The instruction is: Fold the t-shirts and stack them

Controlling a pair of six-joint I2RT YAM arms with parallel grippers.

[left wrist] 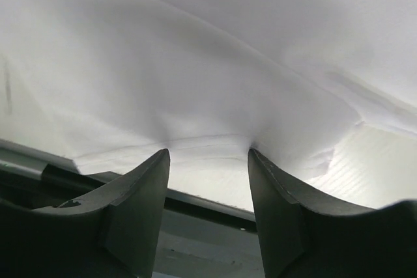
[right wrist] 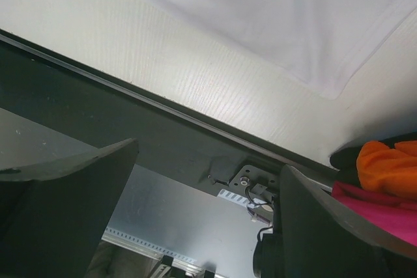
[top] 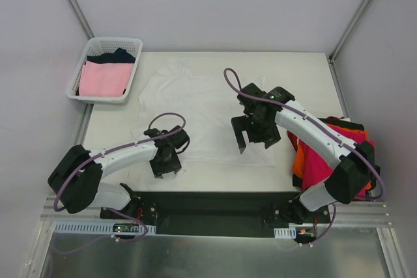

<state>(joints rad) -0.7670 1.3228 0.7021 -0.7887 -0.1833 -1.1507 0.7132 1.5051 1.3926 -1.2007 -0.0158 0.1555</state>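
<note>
- You can see 1 white t-shirt [top: 202, 105] lying flat and spread out in the middle of the table [top: 293, 76].
- Its long side runs from left to right across the table. The neck end looks to point to the left. The bottom hem lies on the right.
- Your left gripper [top: 167, 168] is down at the near left corner of this shirt.
- In the left wrist view its 2 fingers [left wrist: 133, 193] stand part way apart, with a gap between them. The tips press on the white cloth [left wrist: 208, 69], and the cloth puckers between them.
- Your right gripper [top: 255, 138] hangs over the right side of the shirt. Its jaws are wide apart and hold nothing.
- The right wrist view shows a hem corner of the white shirt [right wrist: 293, 24] on the table.
- On the right edge of the table lies a pile of shirts: orange [top: 300, 161], magenta-red [top: 322, 164] and black [top: 342, 124].
- In the far left corner stands a white lattice basket [top: 75, 86]. A pale pink shirt [top: 104, 78] lies in it, with a dark shirt [top: 117, 55] behind it.
</note>
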